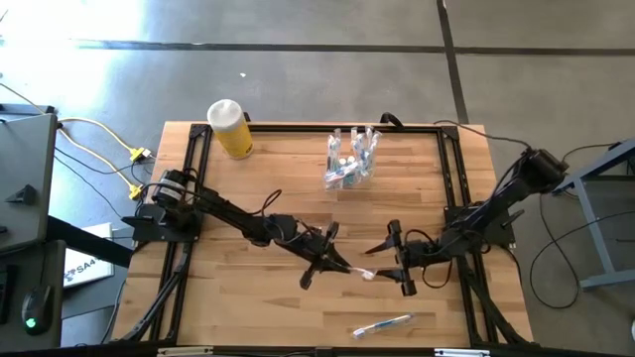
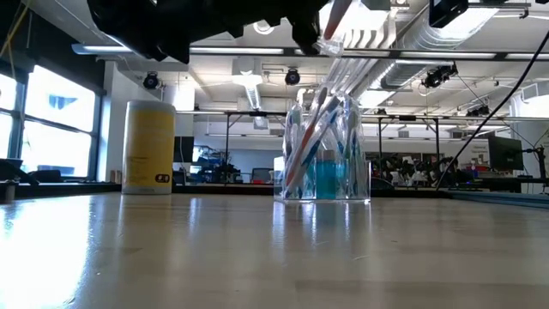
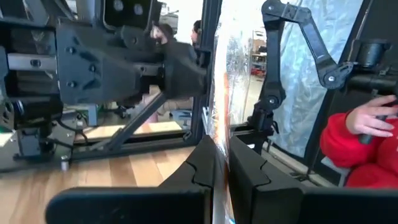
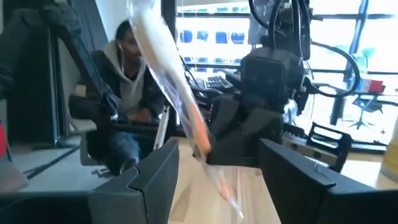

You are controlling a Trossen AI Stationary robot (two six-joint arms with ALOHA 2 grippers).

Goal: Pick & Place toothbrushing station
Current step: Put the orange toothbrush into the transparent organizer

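A small clear cup (image 1: 351,164) holding several slim toothbrushes and teal tubes stands on its base at the table's far middle; it also shows in the low view (image 2: 326,159). My left gripper (image 1: 342,266) is shut on a clear, pink-tinted toothbrush (image 1: 363,273) above the table's near middle. My right gripper (image 1: 382,262) is open and faces it, with its fingers on either side of the toothbrush's free end (image 4: 180,106); I see no touch. Another wrapped toothbrush (image 1: 383,324) lies flat near the table's front edge. My left gripper pinches the toothbrush's shaft (image 3: 220,134) between its two shut fingers. The fingers come level from the table's left and lie across the shaft. The toothbrush is lifted clear of the table and sticks out beyond the fingers toward my right gripper (image 4: 186,118).
A larger yellow cylinder container (image 1: 230,129) with a white top stands at the table's far left corner, also in the low view (image 2: 149,146). A black frame (image 1: 446,178) runs around the table top. People sit beyond the table, one in a red sleeve (image 3: 354,146).
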